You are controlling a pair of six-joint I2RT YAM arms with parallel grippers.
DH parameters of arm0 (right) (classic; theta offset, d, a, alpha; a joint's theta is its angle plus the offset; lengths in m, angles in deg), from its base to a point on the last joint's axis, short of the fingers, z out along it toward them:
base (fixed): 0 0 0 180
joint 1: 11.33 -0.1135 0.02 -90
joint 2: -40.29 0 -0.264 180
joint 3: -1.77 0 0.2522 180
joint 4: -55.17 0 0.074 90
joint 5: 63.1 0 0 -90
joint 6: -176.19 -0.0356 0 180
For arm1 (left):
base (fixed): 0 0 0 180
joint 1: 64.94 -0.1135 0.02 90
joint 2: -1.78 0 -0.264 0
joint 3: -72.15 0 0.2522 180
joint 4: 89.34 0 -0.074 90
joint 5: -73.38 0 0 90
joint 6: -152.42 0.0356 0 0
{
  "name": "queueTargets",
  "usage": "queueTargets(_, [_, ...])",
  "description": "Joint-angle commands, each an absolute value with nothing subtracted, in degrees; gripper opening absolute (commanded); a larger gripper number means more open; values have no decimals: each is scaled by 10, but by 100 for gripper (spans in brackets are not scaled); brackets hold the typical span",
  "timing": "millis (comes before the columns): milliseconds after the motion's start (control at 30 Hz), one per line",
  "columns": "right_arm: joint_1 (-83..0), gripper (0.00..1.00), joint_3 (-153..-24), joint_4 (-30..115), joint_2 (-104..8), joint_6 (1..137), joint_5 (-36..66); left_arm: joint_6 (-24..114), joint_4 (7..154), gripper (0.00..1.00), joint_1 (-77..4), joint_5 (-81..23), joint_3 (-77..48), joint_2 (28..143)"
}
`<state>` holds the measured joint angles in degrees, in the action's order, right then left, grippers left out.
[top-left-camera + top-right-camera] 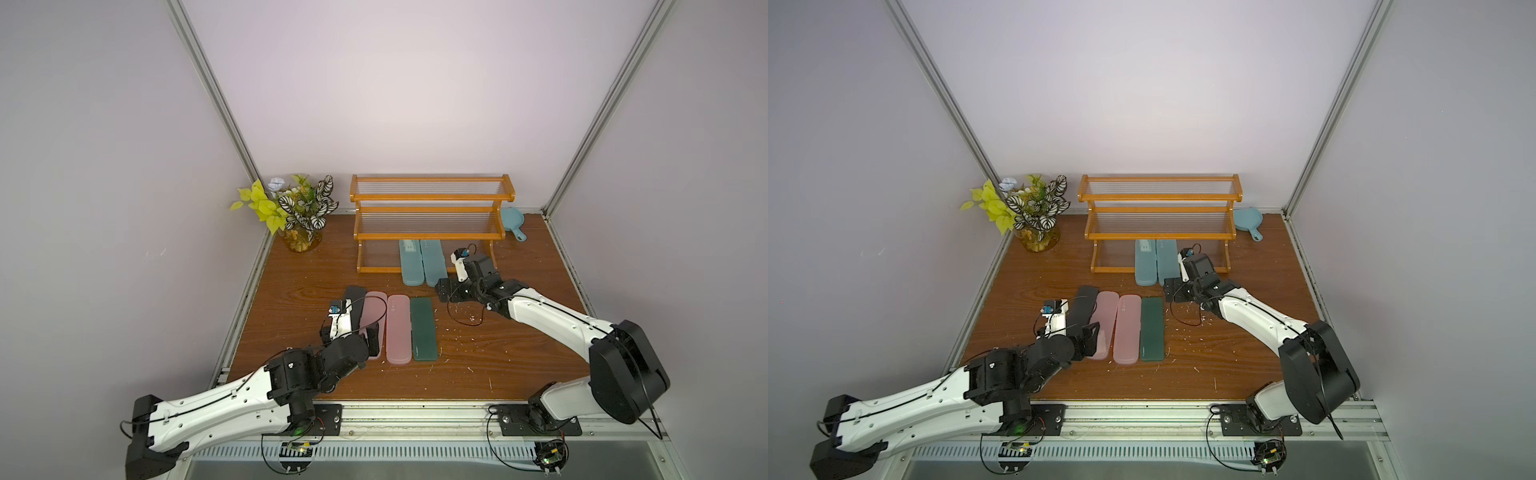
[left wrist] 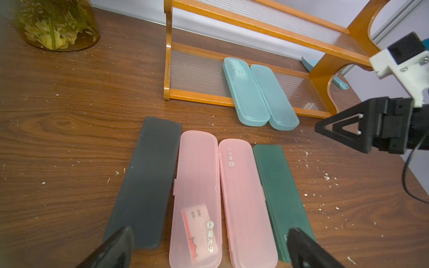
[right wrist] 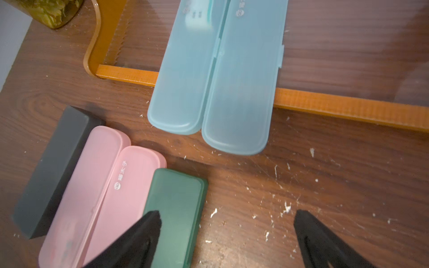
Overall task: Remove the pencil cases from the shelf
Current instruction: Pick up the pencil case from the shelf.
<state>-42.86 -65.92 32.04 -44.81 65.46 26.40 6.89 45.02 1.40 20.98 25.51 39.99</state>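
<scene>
Right wrist view: two translucent teal, rounded-end plastic pencil cases [image 3: 239, 92] lie side by side, far parts on the bottom tier of the orange-brown wooden shelf [image 3: 348, 104], near ends past its front rail on the dark wood table [image 3: 325, 174]. Their long axes run away from the robot, rounded ends pointing back at it. They sit just ahead of the right gripper [image 3: 227, 214], spread wide and empty; that arm is nearer. The left gripper [image 2: 211, 230], also wide and empty, hovers at the near ends of the black case [image 2: 148, 176], pink cases [image 2: 197, 181] and dark green case [image 2: 278, 192]
</scene>
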Motion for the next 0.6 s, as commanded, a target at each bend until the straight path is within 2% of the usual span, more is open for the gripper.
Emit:
queueTargets(0, [-423, 97, -701, 308, -476, 685, 261, 79, 469, 97, -6, 199, 255, 406])
queueTargets(133, [-422, 96, -743, 296, -519, 687, 277, 130, 510, 97, -94, 88, 255, 437])
queueTargets(367, [-422, 95, -800, 285, -585, 686, 296, 210, 554, 97, -227, -23, 228, 500])
queueTargets(567, [-423, 95, -828, 285, -618, 679, 322, 245, 563, 97, -249, -37, 207, 532])
